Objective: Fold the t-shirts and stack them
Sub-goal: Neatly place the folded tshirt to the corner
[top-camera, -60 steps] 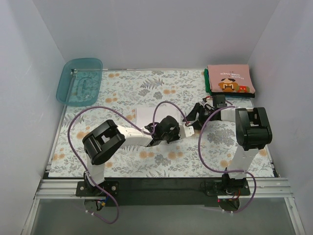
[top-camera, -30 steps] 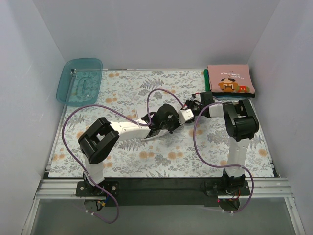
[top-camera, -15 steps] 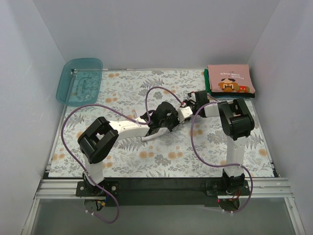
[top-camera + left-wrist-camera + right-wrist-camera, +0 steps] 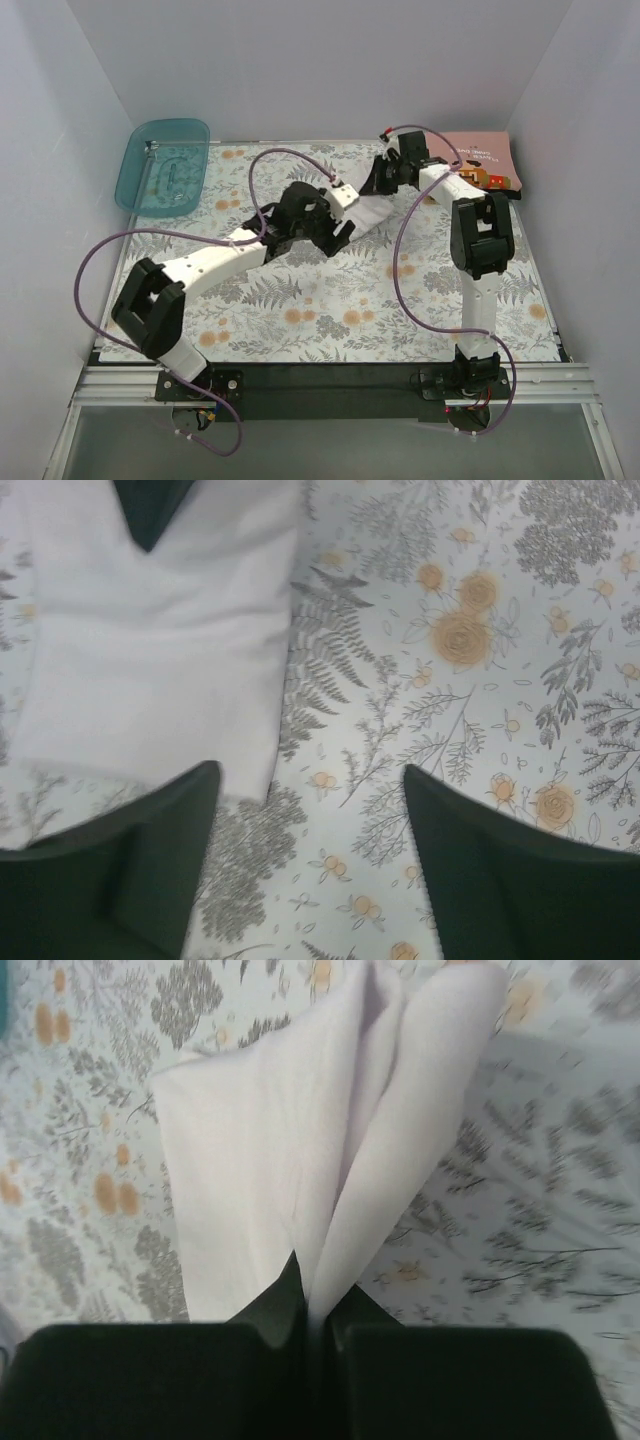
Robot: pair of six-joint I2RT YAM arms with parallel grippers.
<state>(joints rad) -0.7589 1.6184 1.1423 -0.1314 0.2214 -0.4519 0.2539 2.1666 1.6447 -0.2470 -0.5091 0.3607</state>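
Observation:
The white t-shirt (image 4: 300,1140) hangs folded from my right gripper (image 4: 315,1315), which is shut on its edge. In the top view that gripper (image 4: 384,172) is held low over the back middle of the mat, and the white t-shirt (image 4: 372,210) trails down and to the left from it towards the mat. My left gripper (image 4: 310,850) is open over the floral mat with nothing between its fingers (image 4: 150,860). The white t-shirt (image 4: 160,650) lies just beyond its left finger. The folded salmon-pink t-shirt (image 4: 488,160) sits at the back right corner, partly behind my right arm.
A translucent teal tray (image 4: 163,165) rests at the back left corner. Purple cables loop from both arms over the floral mat (image 4: 300,320). White walls close in the left, right and back sides.
My left gripper has opened and let go of the white t-shirt. My right gripper has shut on it and carried it up towards the back. Both arms reached farther back.

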